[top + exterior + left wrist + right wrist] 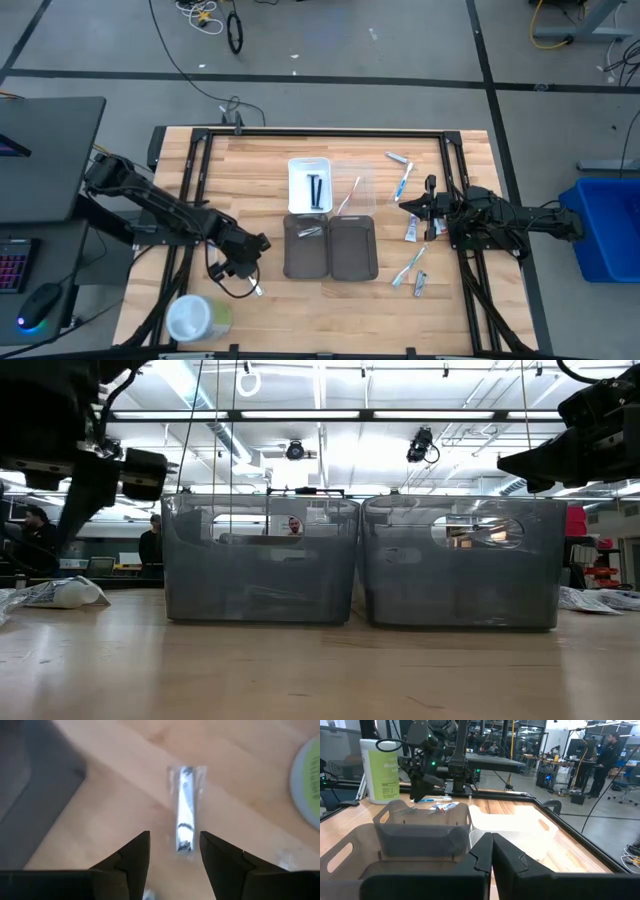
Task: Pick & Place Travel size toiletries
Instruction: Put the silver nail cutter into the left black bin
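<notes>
Hovering with jaws parted over a wrapped nail clipper, the left gripper (174, 851) is needing to descend and close; right gripper (492, 852) is waiting clenched.

Surface (250, 170): pale wood planks with darker grain streaks, framed in black. Two trays (330, 247): smoky translucent grey; third tray (309, 172): white, holding black sticks (316, 191). Wrapped nail clipper: shiny silver metal, in clear film. Round container (196, 318): white with light-green label. Arms: black.
</notes>
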